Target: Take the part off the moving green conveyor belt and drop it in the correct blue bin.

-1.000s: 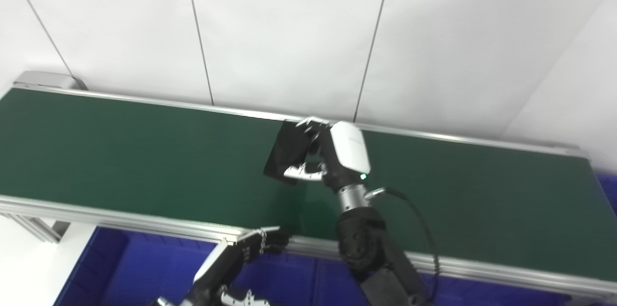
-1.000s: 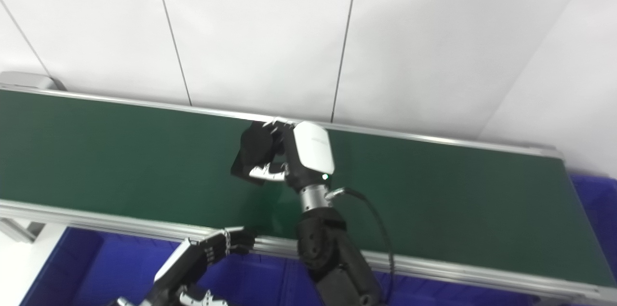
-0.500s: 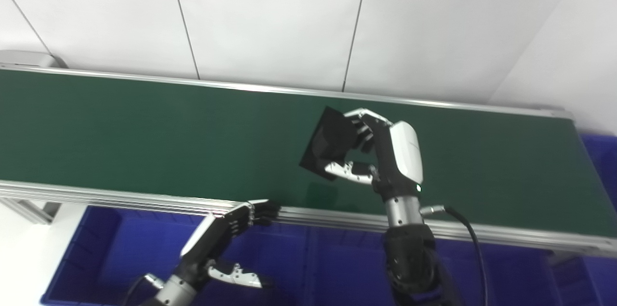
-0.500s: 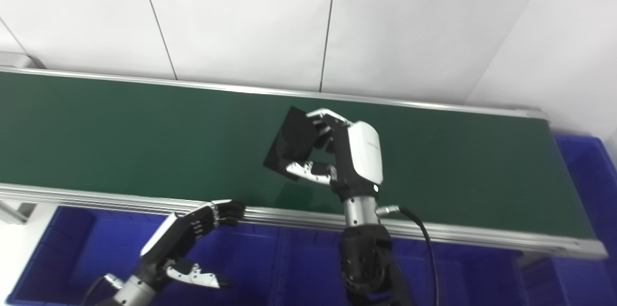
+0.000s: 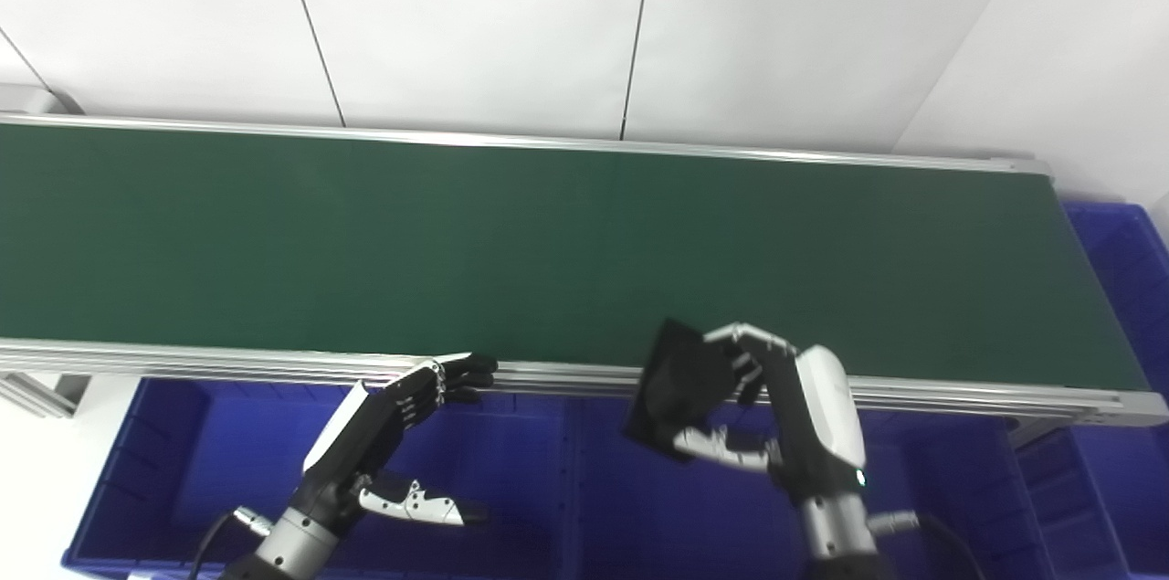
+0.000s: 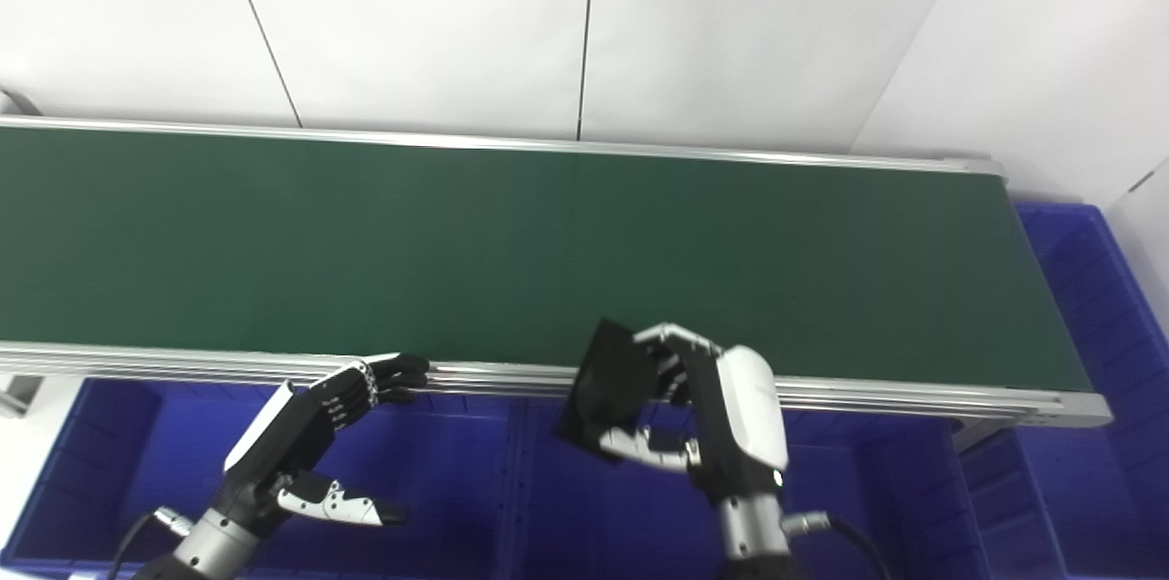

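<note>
A flat black square part (image 5: 678, 386) is pinched between the fingers and thumb of my right hand (image 5: 785, 420). The hand holds it tilted, over the near rail of the green conveyor belt (image 5: 511, 242) and above the blue bin (image 5: 594, 507) below. My left hand (image 5: 384, 443) hovers open over the left blue bin (image 5: 201, 470), fingers stretched toward the belt's near rail, thumb out, holding nothing. The belt surface carries no part.
An aluminium rail (image 5: 566, 372) edges the belt's near side. Blue bins sit in a row under it, and another blue bin (image 5: 1123, 242) stands past the belt's right end. White wall panels (image 5: 475, 14) rise behind the belt.
My right hand has pulled the black part back from the middle of the belt to the near rail, over the bins. The camera tilted down and rightward. The left hand stays much the same.
</note>
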You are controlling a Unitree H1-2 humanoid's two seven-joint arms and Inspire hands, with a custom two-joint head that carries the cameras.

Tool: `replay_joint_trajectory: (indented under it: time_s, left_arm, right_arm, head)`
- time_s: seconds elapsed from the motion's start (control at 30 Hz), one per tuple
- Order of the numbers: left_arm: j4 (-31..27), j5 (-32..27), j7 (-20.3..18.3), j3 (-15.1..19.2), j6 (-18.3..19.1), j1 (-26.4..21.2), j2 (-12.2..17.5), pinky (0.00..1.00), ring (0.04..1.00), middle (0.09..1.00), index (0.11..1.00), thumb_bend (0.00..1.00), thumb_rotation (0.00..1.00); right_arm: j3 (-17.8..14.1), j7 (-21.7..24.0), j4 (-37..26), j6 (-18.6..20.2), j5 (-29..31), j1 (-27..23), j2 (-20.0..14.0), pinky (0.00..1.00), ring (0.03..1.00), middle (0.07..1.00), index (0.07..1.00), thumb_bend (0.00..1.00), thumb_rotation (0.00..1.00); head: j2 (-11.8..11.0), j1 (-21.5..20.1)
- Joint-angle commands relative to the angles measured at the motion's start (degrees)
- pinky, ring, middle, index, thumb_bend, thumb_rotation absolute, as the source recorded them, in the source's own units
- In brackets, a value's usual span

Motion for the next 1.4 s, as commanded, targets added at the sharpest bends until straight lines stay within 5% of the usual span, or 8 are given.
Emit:
replay_joint_trajectory:
  time_s: [0.0,0.43,0.73,0.83,0.93,0.97,1.37]
  left_arm:
    - [-1.7,-1.1,-0.1,0.3,-0.1,0.0,0.3,0.76,0.794,0.819,0.780,0.91,0.02]
    - [-0.6,-3.0,-1.4,1.3,0.7,-0.8,1.5,0.78,0.805,0.825,0.792,0.90,0.01]
    - [0.4,-4.2,-2.6,2.1,0.9,-1.1,1.8,0.78,0.804,0.819,0.801,0.91,0.00]
    - [0.3,-3.9,-2.7,2.1,1.5,-1.2,1.9,0.79,0.819,0.828,0.807,0.90,0.01]
    - [0.5,-3.6,-2.6,2.1,1.6,-1.4,1.9,0.80,0.832,0.837,0.810,0.89,0.00]
    - [0.5,-3.5,-2.5,2.1,1.8,-1.4,1.8,0.79,0.833,0.840,0.804,0.89,0.00]
    - [0.9,-3.7,-3.0,2.0,0.9,-1.8,2.0,0.79,0.837,0.850,0.813,0.88,0.01]
  right_arm:
    - [-0.4,0.8,-2.0,-3.3,0.9,0.7,-1.0,0.34,0.411,0.543,0.478,0.51,0.00]
    - [1.5,3.7,4.7,-1.3,-4.2,1.4,-2.9,0.39,0.428,0.527,0.485,0.51,0.00]
    - [1.0,7.8,7.8,4.0,-6.1,-0.2,-1.5,0.45,0.430,0.528,0.505,0.51,0.00]
    - [1.3,7.1,8.3,2.7,-6.4,-0.1,-1.8,0.58,0.666,0.718,0.498,0.51,0.11]
    - [1.7,6.8,7.4,2.9,-8.1,0.4,-2.0,0.69,0.758,0.764,0.498,0.51,0.14]
    - [1.7,6.7,7.0,3.1,-8.5,0.7,-1.8,0.71,0.794,0.792,0.679,0.63,0.24]
    - [0.2,-2.8,6.0,-7.4,-3.0,5.5,-0.1,0.72,0.827,0.860,0.855,0.91,0.55]
  head:
    - [0.1,-0.1]
    - [-1.6,-3.4]
    - [-1.6,-2.7]
    - [-1.6,-2.5]
    - [-1.6,-2.4]
    - [-1.6,-2.4]
    - [-1.5,-2.4]
